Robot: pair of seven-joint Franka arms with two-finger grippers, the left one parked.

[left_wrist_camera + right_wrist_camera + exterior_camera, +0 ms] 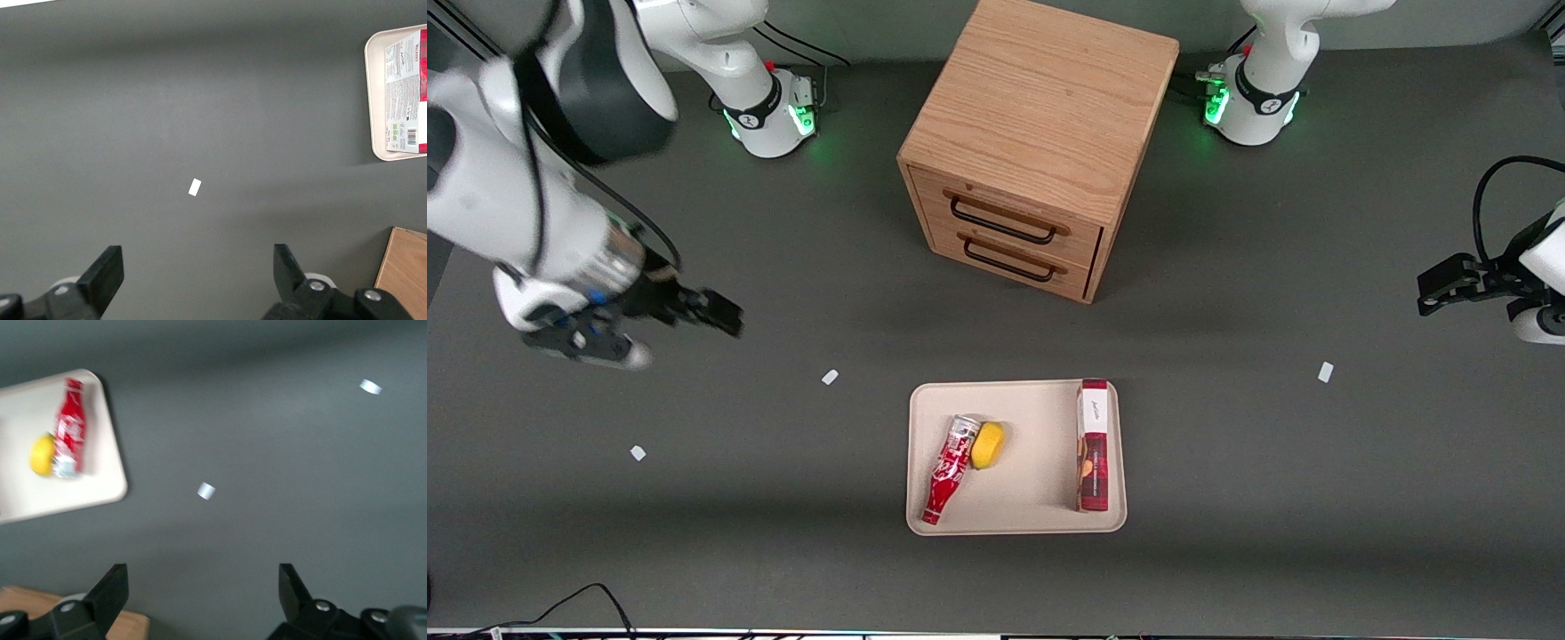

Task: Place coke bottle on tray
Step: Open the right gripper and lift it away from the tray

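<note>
**Coke bottle lies on the tray, gripper wide and well clear**

The coke bottle (946,470) lies on its side inside the tray (1016,520), narrow red neck toward the front camera and silver-grey wide end touching a yellow lemon-like fruit (987,445). It looks small, light and rigid, with a glossy surface that may slip; being round, it would likely roll if nudged. The best hold appears to be across the straight red body, away from the tapering neck.

The tray is matte cream, flat, with rounded corners and a low rim. A red-and-white box (1092,458) rests along its edge nearer the parked arm. Farther from the camera stands the oak-grained drawer cabinet (1037,142).

The gripper (685,311) hovers over the dark table (1316,498) toward the working arm's end, fingers spread wide, holding nothing.
</note>
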